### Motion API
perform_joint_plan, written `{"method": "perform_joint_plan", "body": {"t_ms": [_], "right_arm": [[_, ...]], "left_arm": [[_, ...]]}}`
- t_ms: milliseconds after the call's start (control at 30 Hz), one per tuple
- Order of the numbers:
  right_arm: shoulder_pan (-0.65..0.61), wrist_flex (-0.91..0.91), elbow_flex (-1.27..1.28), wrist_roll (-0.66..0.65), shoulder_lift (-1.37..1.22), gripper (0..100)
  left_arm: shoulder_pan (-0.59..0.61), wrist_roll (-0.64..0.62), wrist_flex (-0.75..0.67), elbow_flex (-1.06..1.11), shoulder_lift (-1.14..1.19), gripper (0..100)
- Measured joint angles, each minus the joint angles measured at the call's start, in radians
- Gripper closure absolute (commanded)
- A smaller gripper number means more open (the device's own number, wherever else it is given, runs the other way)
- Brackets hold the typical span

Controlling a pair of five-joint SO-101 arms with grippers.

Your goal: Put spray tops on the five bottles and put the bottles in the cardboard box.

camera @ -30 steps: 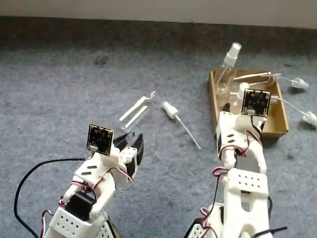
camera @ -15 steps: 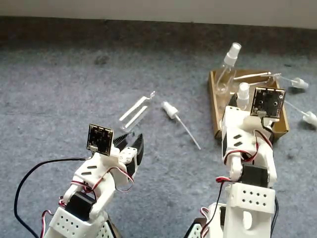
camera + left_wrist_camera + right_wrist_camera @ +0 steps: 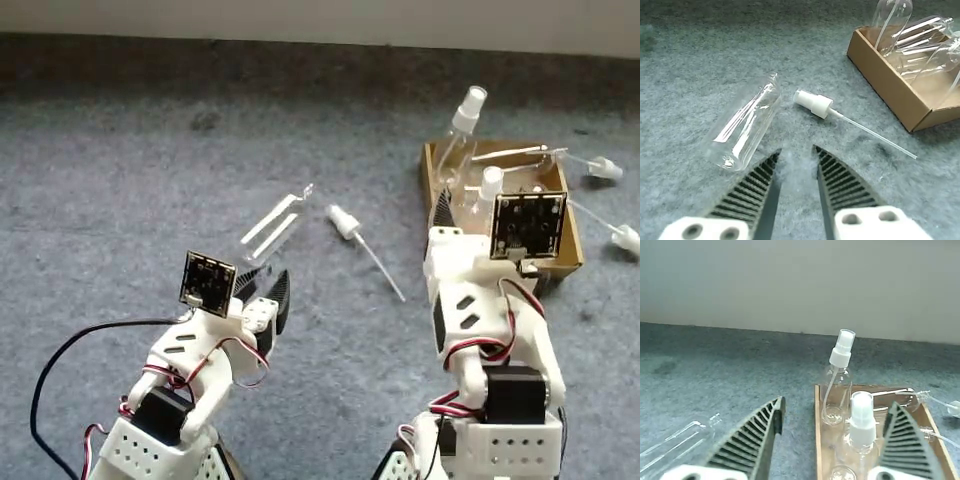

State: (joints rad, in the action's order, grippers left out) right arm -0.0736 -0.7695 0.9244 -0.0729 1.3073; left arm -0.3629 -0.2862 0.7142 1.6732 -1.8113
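Observation:
A clear capless bottle (image 3: 272,228) lies on the grey carpet, with a loose spray top (image 3: 345,222) and its long tube beside it. My left gripper (image 3: 796,151) hovers nearly closed just short of the bottle (image 3: 745,127) and spray top (image 3: 813,103); nothing is between its fingers. The cardboard box (image 3: 565,235) holds a capped bottle (image 3: 462,135) upright at its far left corner, another capped bottle (image 3: 487,190) in front of it, and two bottles lying down (image 3: 515,153). My right gripper (image 3: 837,405) is wide open above the box's near end, and the nearer capped bottle (image 3: 860,425) stands beyond its fingers.
Two more spray tops (image 3: 605,167) (image 3: 625,238) stick out over the right side of the box. A pale wall (image 3: 800,280) closes off the far side. Open carpet (image 3: 150,170) spreads to the left and between the arms.
The right arm has risen and its wrist swung right, then left again. The left arm has stayed in place.

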Motion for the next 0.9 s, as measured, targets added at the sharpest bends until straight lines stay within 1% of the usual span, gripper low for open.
{"method": "perform_joint_plan", "body": {"t_ms": [100, 233, 333, 500, 733, 900], "right_arm": [[-0.037, -0.048, -0.046, 0.0, 0.003, 88.9], [-0.091, -0.051, -0.061, 0.0, 0.003, 91.3], [-0.121, -0.054, -0.063, 0.0, 0.003, 91.4], [-0.19, -0.101, -0.098, 0.0, -0.018, 91.4], [-0.275, -0.201, -0.207, 0.0, -0.282, 91.1], [-0.31, -0.204, -0.247, 0.0, -0.491, 91.0]], "left_arm": [[0.0, 0.075, 0.0, 0.0, 0.0, 95], [0.009, 0.155, 0.0, 0.0, 0.0, 95], [0.066, 0.183, 0.0, 0.0, 0.0, 94], [0.193, 0.218, 0.0, 0.0, 0.0, 94], [0.344, 0.219, -0.014, 0.0, 0.0, 95], [0.47, 0.219, -0.052, 0.0, 0.0, 95]]}}
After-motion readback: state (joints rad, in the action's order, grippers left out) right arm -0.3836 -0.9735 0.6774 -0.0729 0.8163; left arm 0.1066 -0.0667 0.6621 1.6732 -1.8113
